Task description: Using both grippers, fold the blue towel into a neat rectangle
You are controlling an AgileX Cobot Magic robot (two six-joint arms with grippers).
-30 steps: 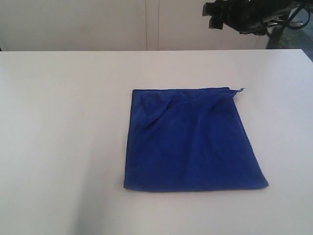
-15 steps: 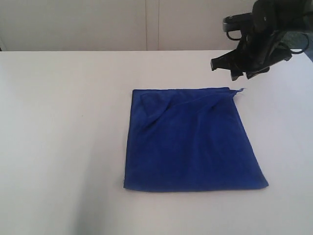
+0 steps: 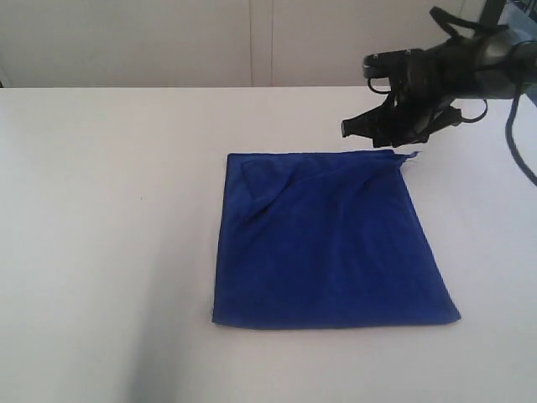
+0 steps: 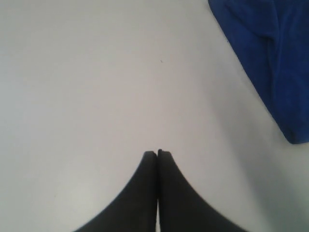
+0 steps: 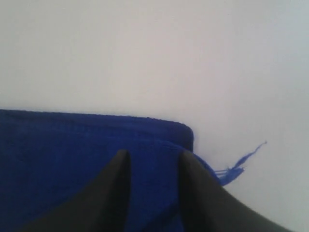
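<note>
The blue towel [image 3: 327, 243] lies flat on the white table [image 3: 101, 210], with a diagonal fold wrinkle near its far edge and a loose thread [image 3: 411, 154] at the far right corner. My right gripper [image 3: 362, 133] hovers just over that corner. In the right wrist view its two fingers stand apart, the gripper [image 5: 153, 153] over the towel [image 5: 72, 145] beside the thread [image 5: 241, 162]. My left gripper [image 4: 158, 152] is shut on nothing above bare table, with a towel edge [image 4: 270, 58] off to one side. The left arm is out of the exterior view.
A pale wall panel [image 3: 252, 42] runs behind the table's far edge. Black cables [image 3: 516, 143] trail from the right arm at the right border.
The right arm came down from the top right toward the towel's far right corner, and its jaws narrowed. The towel has not moved.
</note>
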